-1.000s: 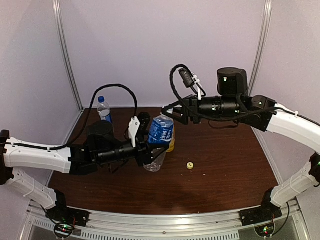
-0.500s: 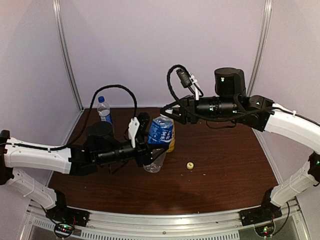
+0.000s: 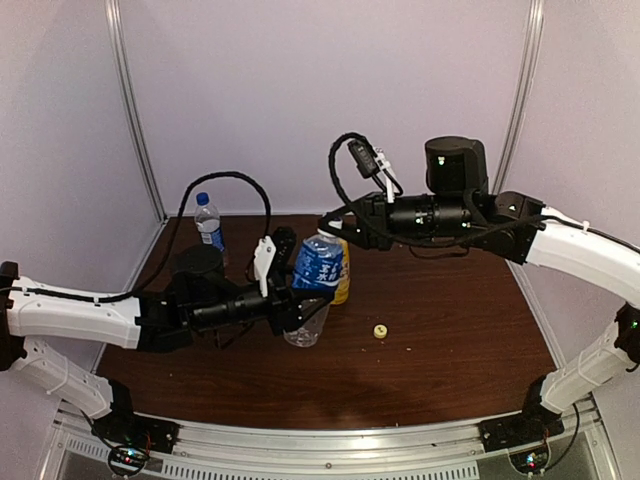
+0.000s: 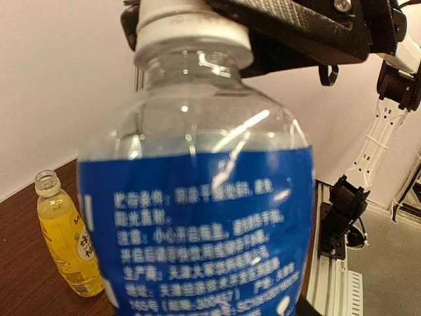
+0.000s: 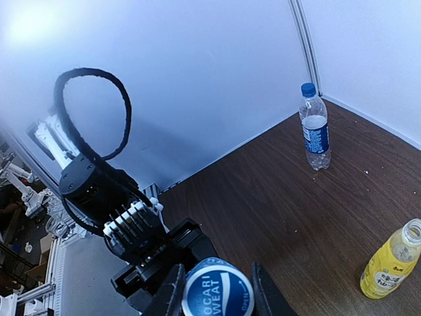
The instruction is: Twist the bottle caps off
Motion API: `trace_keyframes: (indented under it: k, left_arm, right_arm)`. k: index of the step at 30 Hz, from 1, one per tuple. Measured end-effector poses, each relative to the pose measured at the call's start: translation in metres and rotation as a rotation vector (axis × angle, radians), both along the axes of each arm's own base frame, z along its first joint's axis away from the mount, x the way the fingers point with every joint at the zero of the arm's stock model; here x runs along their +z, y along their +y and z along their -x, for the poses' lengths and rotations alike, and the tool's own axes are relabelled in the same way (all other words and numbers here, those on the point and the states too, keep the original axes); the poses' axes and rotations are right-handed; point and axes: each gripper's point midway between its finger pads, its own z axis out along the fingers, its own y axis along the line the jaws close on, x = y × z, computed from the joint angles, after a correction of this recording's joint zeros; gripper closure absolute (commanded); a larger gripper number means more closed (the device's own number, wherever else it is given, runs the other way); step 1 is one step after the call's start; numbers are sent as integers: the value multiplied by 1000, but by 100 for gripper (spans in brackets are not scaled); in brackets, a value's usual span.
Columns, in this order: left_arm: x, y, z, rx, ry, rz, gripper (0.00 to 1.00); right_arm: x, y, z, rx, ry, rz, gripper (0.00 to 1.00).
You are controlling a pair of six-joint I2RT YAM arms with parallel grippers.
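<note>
The white cap [image 4: 191,33] sits on the short clear bottle [image 4: 197,224], which is held up above the table [image 3: 450,350], left of centre. The right gripper [image 5: 217,294] pinches the cap from both sides, and the left gripper [image 3: 298,305] clamps the bottle's body. Just behind it stands the uncapped yellow bottle [image 5: 388,263]. A yellow cap [image 3: 380,330] lies on the table to the right. The taller bottle [image 5: 314,135], with its blue cap [image 5: 308,88] on, stands far left.

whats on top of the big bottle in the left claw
Its white cap, blue-printed on top, with the right claw shut on its sides. The cap covers the mouth and threads, so how loose it is can't be seen.
</note>
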Motion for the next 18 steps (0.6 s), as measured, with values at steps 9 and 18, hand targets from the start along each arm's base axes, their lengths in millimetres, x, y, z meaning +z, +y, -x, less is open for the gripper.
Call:
trace_keyframes:
  k: [9,18]
  left_arm:
    - [2,5,18,-96,-7,21,75]
    - [25,6,66,-373,-10,95,76]
  right_arm:
    - [2,5,20,137,-80,6,100]
    - [26,7,73,484,-255,-56,96]
